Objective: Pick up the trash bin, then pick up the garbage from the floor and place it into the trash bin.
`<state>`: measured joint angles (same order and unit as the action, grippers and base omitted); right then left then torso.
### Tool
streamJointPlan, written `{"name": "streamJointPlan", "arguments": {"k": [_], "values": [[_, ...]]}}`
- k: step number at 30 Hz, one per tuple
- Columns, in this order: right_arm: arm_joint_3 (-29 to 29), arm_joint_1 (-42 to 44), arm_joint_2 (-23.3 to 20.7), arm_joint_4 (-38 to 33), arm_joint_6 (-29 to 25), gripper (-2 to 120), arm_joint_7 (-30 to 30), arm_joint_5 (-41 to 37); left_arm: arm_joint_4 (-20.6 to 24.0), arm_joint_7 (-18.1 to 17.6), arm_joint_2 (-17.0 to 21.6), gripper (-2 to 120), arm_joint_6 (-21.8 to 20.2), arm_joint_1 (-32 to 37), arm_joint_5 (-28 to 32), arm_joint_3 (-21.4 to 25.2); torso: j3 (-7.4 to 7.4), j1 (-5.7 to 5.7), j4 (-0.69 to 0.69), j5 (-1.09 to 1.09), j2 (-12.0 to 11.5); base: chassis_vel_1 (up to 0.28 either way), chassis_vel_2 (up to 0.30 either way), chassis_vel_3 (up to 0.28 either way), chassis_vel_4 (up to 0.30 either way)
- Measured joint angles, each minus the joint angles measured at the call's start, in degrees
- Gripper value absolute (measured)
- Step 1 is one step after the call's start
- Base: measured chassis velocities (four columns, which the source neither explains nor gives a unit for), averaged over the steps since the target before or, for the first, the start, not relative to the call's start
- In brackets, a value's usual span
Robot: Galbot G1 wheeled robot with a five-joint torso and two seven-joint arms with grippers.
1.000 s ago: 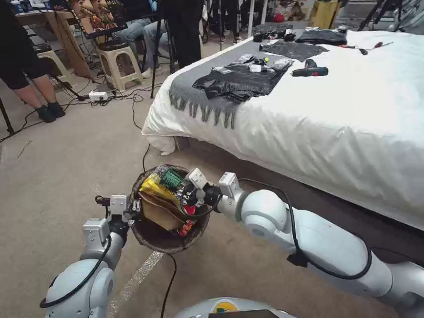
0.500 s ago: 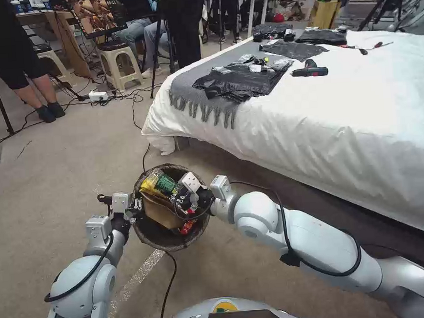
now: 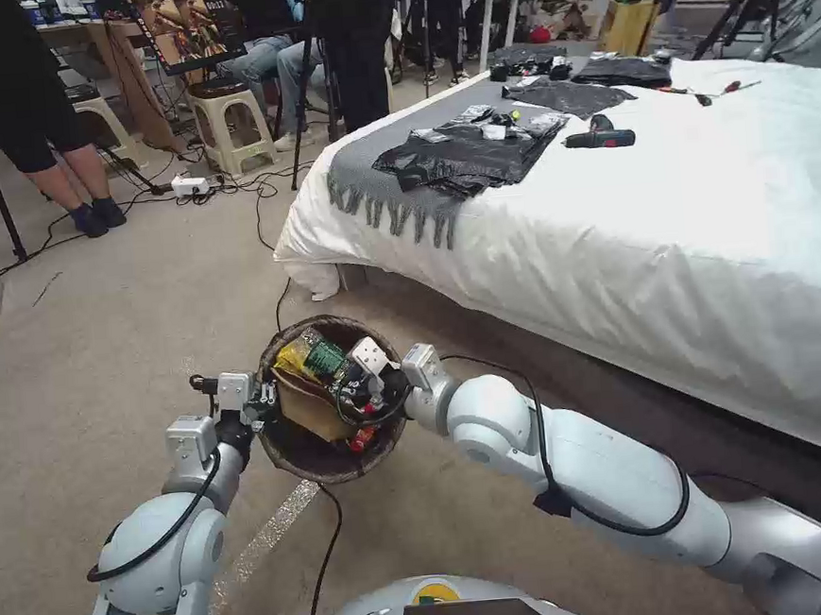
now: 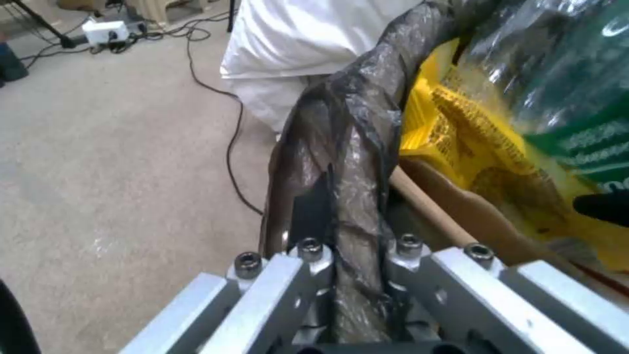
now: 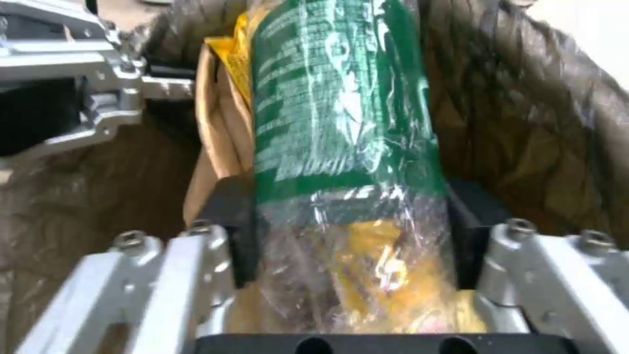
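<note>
On my left, my left gripper is pinched on the near-left rim of the trash bin, its fingers clamped over the dark brown bag liner folded across the edge, holding the bin up off the carpet. The bin hangs in front of me, near the corner of the white bed on my right.

Inside the bin lie a yellow snack wrapper, a flattened brown paper bag and a small red scrap.

To the right of these, my right gripper reaches over the bin's mouth from the right side. Its pads are pressed against a clear bottle with a green label, which sits between the jaws and points down into the bin on top of the yellow wrapper.

I judge this to be the placing step: the item is already inside the rim. The next move calls for spreading my right jaws so the bottle drops, while my left grip keeps the bin level and steady.
</note>
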<state>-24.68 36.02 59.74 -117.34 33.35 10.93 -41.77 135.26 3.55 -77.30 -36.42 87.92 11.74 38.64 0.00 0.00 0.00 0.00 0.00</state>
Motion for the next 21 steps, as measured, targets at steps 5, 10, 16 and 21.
{"name": "streamJointPlan", "arguments": {"k": [5,10,16,21], "values": [[-0.2,-0.1,0.0,-0.9,0.1,75,0.8,-0.2,0.0,0.0,0.0,2,0.0,0.0,0.0,0.0,0.0,0.0,0.0,0.0,0.0,0.0,0.0,0.0,0.0],[-0.4,-0.4,0.0,-2.0,0.2,92,1.4,-0.9,0.1,0.0,-0.1,2,0.0,0.1,-0.1,0.0,0.0,0.0,0.0,0.0,0.0,0.0,0.0,0.0,0.0],[-0.4,-1.0,-0.1,-3.5,0.3,100,2.3,-2.3,0.2,0.0,-0.1,2,0.0,0.2,-0.1,0.0,0.0,0.0,0.0,0.0,0.0,0.0,0.0,0.0,0.0],[-0.3,-1.5,-0.5,-4.4,0.3,100,2.6,-2.9,0.3,0.0,-0.1,2,0.0,0.2,-0.2,-0.2,0.0,0.0,0.0,0.0,0.0,0.0,0.0,0.0,0.0]]}}
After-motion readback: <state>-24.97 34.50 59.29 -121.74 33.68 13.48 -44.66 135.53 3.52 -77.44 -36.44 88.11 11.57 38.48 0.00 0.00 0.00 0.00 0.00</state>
